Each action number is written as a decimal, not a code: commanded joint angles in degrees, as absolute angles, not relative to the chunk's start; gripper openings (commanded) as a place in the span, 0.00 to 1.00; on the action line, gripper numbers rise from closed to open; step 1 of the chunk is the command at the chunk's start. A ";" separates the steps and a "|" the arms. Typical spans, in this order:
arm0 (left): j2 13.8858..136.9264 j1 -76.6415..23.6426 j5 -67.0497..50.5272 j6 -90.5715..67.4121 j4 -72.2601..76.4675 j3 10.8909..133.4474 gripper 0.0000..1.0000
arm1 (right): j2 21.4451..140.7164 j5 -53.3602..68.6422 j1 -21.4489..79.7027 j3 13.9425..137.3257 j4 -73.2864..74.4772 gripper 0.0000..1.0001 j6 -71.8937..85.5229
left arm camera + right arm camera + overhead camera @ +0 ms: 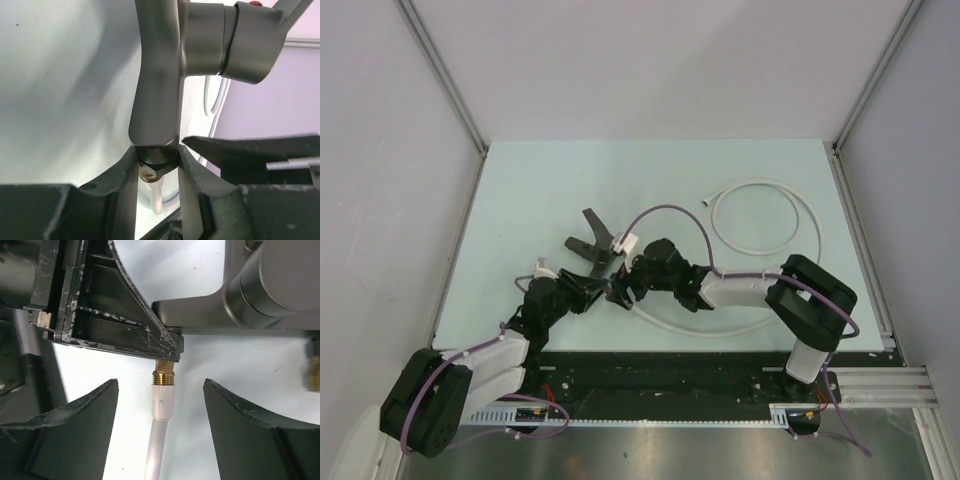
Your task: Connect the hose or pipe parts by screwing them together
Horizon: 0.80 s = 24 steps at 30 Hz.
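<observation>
Pale table (540, 190) — tap fitting (588, 243) front-centre, hose (157, 440) near right edge

Here we are in a robotics lab test cell: plain white panel walls (650, 60) box in three sides, held by aluminium frame posts (442, 70), around a pale green table (570, 180). The left arm (495, 355) and right arm (735, 288) are bolted to a black rail (660, 375) at the near edge (purple cables (670, 208) looping off them), and bare sheet metal (700, 450) lies in front.
</observation>
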<state>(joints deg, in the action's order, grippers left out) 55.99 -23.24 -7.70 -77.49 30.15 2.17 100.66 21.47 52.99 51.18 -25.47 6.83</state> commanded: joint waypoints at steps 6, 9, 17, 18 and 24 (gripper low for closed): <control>55.81 -23.55 -9.05 -76.82 33.49 4.13 0.01 | 99.13 -24.59 70.39 52.29 -18.37 0.74 -19.33; 55.37 -23.55 -9.49 -77.17 33.49 4.04 0.00 | 102.21 -30.48 72.77 52.38 -20.82 0.74 -22.40; 54.49 -23.55 -10.19 -78.66 32.87 3.60 0.00 | 111.52 -44.98 77.34 52.38 -33.81 0.63 -32.51; 54.41 -23.55 -10.37 -78.40 32.87 3.69 0.00 | 112.66 -46.13 78.04 52.38 -35.40 0.59 -33.65; 54.67 -23.55 -10.63 -78.05 32.52 3.78 0.00 | 116.89 -49.57 79.72 52.29 -42.80 0.52 -37.53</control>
<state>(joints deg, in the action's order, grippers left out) 55.96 -23.24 -8.78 -78.06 28.86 2.17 115.04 -44.47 78.91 51.40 -35.14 -34.22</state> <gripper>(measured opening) 0.354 0.547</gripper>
